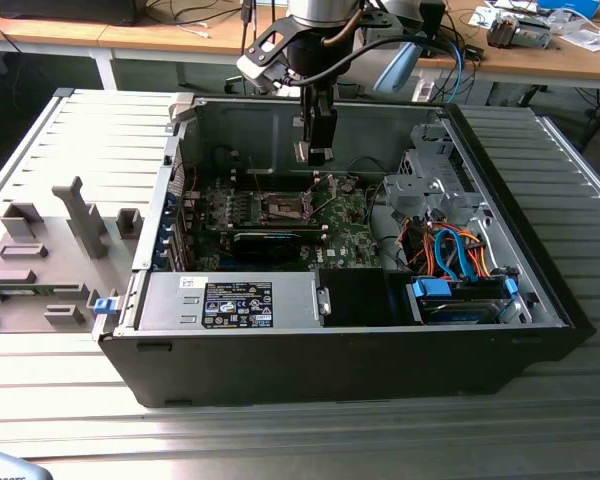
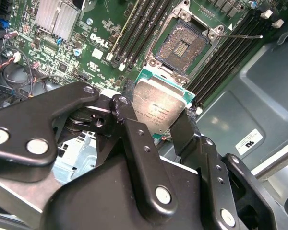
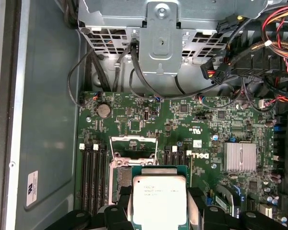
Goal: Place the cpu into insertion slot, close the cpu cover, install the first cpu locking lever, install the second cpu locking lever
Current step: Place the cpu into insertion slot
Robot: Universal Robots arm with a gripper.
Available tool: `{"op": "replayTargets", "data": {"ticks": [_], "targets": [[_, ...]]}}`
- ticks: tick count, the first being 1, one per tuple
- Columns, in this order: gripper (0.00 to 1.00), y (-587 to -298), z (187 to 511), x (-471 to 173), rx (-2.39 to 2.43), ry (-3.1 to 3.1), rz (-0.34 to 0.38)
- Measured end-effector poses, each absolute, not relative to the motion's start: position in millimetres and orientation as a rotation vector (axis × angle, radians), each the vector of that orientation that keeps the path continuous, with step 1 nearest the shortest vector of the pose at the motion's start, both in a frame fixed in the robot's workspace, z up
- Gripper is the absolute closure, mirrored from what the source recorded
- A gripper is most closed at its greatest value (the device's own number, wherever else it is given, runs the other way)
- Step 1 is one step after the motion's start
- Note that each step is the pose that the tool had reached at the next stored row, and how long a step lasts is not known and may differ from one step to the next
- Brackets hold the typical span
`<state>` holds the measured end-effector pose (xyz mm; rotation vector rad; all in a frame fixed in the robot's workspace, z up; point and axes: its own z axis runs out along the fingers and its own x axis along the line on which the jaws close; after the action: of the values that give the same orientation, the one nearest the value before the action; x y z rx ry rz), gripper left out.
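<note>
My gripper [image 1: 317,150] hangs inside the open computer case, shut on the cpu [image 2: 158,108], a flat square chip with a silvery metal top and green edge. In both wrist views the black fingers [image 2: 183,130] press its two opposite sides. The cpu [image 3: 159,199] hovers above the motherboard, beside and partly over the insertion slot [image 3: 121,178]. The slot [image 2: 182,45] lies bare with its gold contact field showing. Its metal cpu cover [image 3: 133,146] stands swung open. A thin wire locking lever [image 2: 245,34] sticks out sideways from the slot. The slot [image 1: 283,207] sits below and slightly to the exterior view's left of the gripper.
Memory slots [image 2: 134,28] flank the slot, and a finned heatsink [image 3: 240,157] stands nearby. A metal drive cage [image 3: 158,33] with dangling cables borders the board. Orange and blue cables [image 1: 450,255] fill the case on the exterior view's right. A grey fixture [image 1: 50,250] lies outside the case.
</note>
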<state>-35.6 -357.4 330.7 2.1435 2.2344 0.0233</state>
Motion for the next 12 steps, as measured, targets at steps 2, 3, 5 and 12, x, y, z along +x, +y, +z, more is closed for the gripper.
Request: {"op": "replayTargets", "data": {"ticks": [2,3,5,12], "targets": [[0.46,-357.4,330.8,-35.5,2.145,2.233,0.023],[0.46,-357.4,330.7,-35.5,2.147,2.231,0.023],[0.46,-357.4,330.7,-35.5,2.149,2.229,0.023],[0.46,-357.4,330.8,-35.6,2.155,2.223,0.023]]}}
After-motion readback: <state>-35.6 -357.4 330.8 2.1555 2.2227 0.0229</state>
